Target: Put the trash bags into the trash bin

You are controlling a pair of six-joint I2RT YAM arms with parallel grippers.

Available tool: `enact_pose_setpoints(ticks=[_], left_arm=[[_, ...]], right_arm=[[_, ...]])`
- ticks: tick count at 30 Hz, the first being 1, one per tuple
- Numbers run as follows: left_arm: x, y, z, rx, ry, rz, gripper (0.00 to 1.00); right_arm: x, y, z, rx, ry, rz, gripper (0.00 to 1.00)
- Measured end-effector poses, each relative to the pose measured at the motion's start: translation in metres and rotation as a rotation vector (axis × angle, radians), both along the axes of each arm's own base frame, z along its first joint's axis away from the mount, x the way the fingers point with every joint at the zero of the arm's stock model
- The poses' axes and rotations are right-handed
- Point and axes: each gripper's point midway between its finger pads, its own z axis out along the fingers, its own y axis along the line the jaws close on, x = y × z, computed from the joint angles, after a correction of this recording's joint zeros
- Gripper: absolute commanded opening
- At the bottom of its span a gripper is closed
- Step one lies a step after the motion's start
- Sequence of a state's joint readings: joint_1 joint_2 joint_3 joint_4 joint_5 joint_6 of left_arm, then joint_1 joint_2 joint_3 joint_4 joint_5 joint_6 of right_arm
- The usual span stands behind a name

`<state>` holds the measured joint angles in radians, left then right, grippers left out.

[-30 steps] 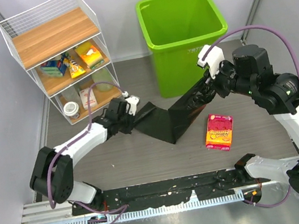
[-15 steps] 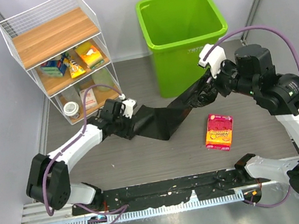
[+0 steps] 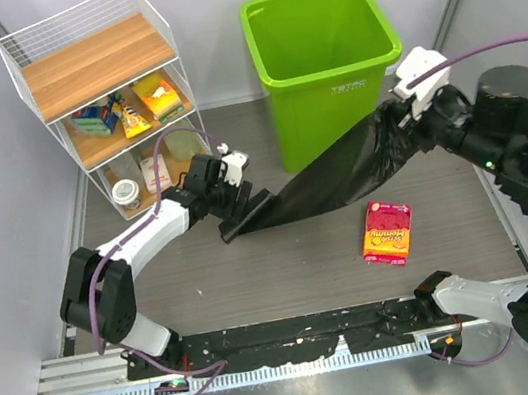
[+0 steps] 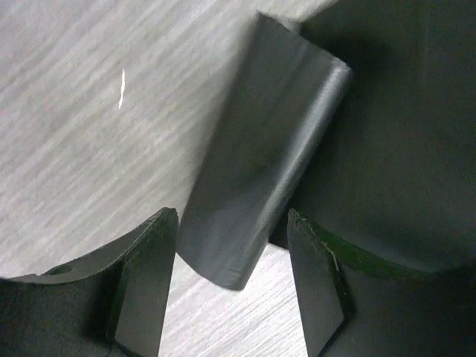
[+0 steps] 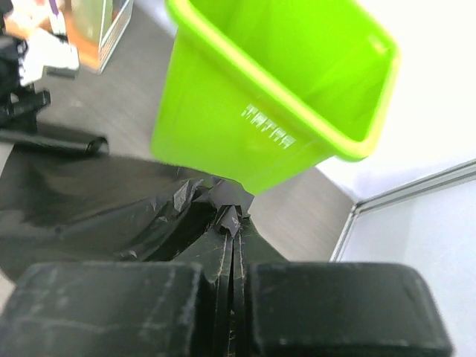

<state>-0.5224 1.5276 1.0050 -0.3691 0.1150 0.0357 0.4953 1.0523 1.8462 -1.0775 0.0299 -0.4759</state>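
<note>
Beside tapered lime-green bin (image 3: 331,115): crinkled glossy black bag (image 3: 338,185).

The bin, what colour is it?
The trash bin is bright lime green, seen best in the top external view.

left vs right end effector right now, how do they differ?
1. Grip: the left end effector is open, its jaws apart on either side of the rolled end of the trash bag. The right end effector is shut, pinching the bag.
2. Position: the left sits low by the wire shelf. The right is raised beside the trash bin, holding its end up.
Shared: both are at the same bag, at opposite ends.
</note>
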Motion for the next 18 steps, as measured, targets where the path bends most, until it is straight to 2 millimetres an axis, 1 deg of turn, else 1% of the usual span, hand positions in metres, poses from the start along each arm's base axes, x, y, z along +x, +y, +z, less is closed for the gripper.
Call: enact_pose_setpoints(ticks=[2, 4, 7, 9, 11, 14, 18], left_arm=[[0.009, -0.010, 0.007, -0.028, -0.018, -0.016, 0.66], [0.013, -0.017, 0.013, -0.053, -0.026, -0.033, 0.66], [0.018, -0.023, 0.016, -0.065, -0.039, -0.057, 0.66], [0.022, -0.025, 0.011, -0.060, -0.043, -0.071, 0.66], [0.024, -0.026, 0.002, -0.046, -0.036, -0.086, 0.66], [0.029, -0.028, -0.015, -0.018, -0.013, -0.105, 0.65], [0.044, -0.029, -0.037, 0.032, -0.014, -0.116, 0.65]], right_arm=[[-0.004, -0.004, 0.025, 0.031, -0.062, -0.009, 0.02], [-0.007, -0.007, 0.050, 0.065, -0.124, -0.015, 0.01], [-0.012, -0.011, 0.075, 0.102, -0.189, -0.021, 0.01], [-0.015, -0.013, 0.084, 0.115, -0.214, -0.024, 0.01], [-0.015, -0.015, 0.086, 0.117, -0.223, -0.033, 0.01], [-0.012, -0.018, 0.085, 0.107, -0.225, -0.058, 0.02], [-0.010, -0.023, 0.084, 0.096, -0.228, -0.083, 0.01]])
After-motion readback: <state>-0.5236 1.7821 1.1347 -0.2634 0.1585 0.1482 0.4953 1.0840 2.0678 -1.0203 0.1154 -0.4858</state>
